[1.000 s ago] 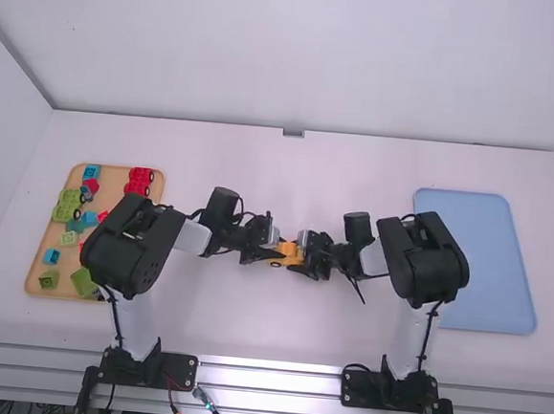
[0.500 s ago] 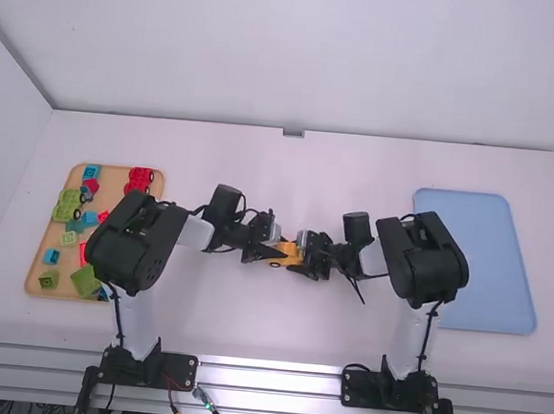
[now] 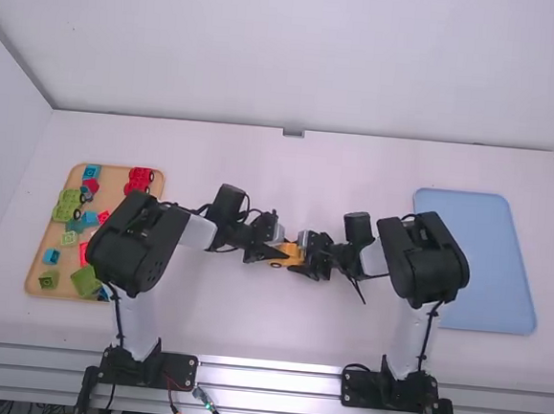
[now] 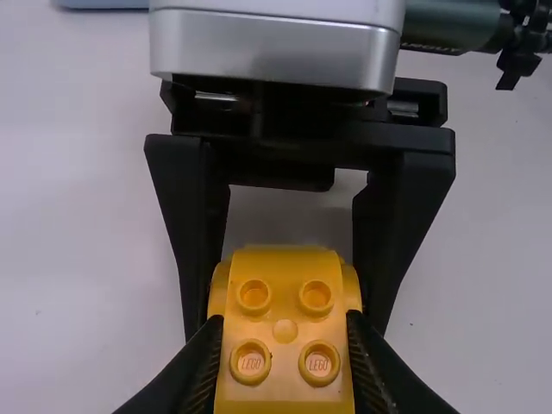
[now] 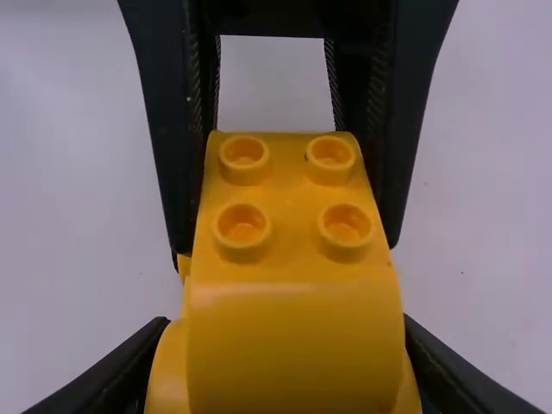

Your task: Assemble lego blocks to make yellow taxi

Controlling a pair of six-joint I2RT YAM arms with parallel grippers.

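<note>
While left end effector [image 3: 281, 254] and right end effector [image 3: 299, 261] clamp it, yellow taxi [image 5: 293, 267], round studs [image 5: 346, 226], curved end [image 5: 293, 336]

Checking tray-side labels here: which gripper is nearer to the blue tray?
Right. The right gripper holds the yellow build at its end toward the blue tray; the left gripper holds its far end.

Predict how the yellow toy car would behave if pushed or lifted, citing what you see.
The yellow toy car looks like rigid moulded plastic, so it will probably stay stiff when lifted. The dark wheel at its side suggests it may roll if pushed. Its smooth, rounded end could be slippery to grip.
</note>
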